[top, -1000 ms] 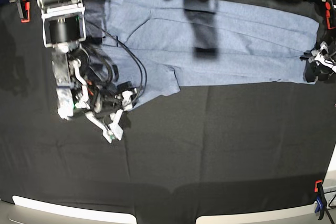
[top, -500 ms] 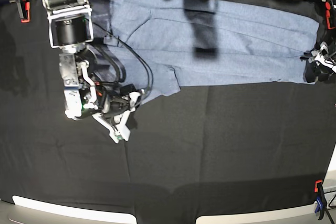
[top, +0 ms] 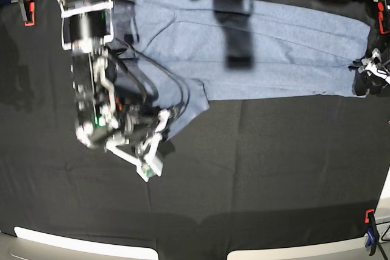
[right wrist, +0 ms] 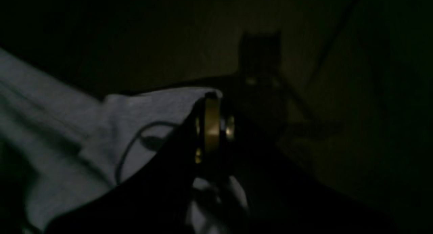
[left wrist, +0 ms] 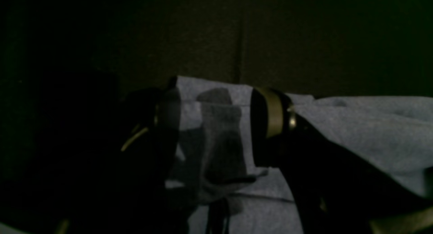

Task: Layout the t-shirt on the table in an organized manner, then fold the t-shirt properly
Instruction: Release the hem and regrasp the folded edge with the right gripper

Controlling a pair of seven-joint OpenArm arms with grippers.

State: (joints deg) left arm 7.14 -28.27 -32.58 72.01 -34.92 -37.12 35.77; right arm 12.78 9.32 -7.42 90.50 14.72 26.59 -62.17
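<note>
Left wrist view: dim. The left gripper (left wrist: 216, 132) stands part open, one finger on each side of the frame, nothing between them. Under it lies the t-shirt (left wrist: 365, 132), its blue-grey cloth running off to the right; the black-covered table (left wrist: 236, 41) fills the top of the frame. Whether the fingertips touch the cloth I cannot tell.

Right wrist view: also dark. The right gripper (right wrist: 211, 125) has its jaws closed together at the edge of a t-shirt (right wrist: 135, 125) corner. A fold of fabric seems to come up to the fingertips, so it reads as pinched, though the gloom leaves some doubt. Dark table (right wrist: 338, 92) beyond.

Base view: the t-shirt (top: 274, 47) lies as a long band across the far part of the table (top: 256, 168), folded lengthwise, with a flap hanging toward the near side at its left end. The right gripper (top: 164, 117) sits at that flap's lower tip. The left gripper (top: 365, 68) waits at the shirt's opposite end, by an orange-black clamp (top: 382, 19).

Judgement: the step is carrying this corner over. To do it well, lift just enough to clear the cloth, keep the pinch firm, move slowly so the layers do not drag, and have the left gripper anchor the far end.
</note>
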